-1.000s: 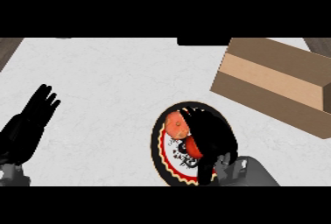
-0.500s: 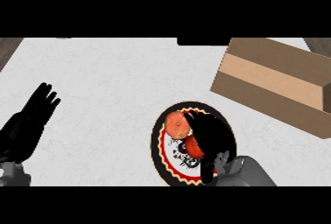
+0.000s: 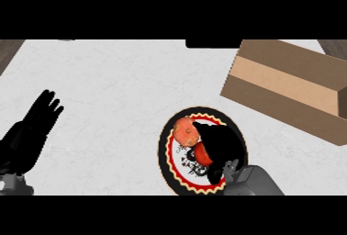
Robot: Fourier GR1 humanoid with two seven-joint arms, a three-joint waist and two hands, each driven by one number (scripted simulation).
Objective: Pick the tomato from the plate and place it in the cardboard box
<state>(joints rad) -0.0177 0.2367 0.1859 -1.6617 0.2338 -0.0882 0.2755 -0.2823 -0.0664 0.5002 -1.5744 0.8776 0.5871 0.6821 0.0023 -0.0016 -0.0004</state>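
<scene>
Two hands show. The left hand (image 3: 30, 133) rests open at the frame's left edge, fingers straight, over the desk (image 3: 122, 82). The right hand (image 3: 218, 146) covers the right half of the plate (image 3: 163, 149), lower centre, against the tomato (image 3: 184, 130) lying there; whether it grips, I cannot tell. The box (image 3: 284, 87) stands upper right, apart from the plate.
</scene>
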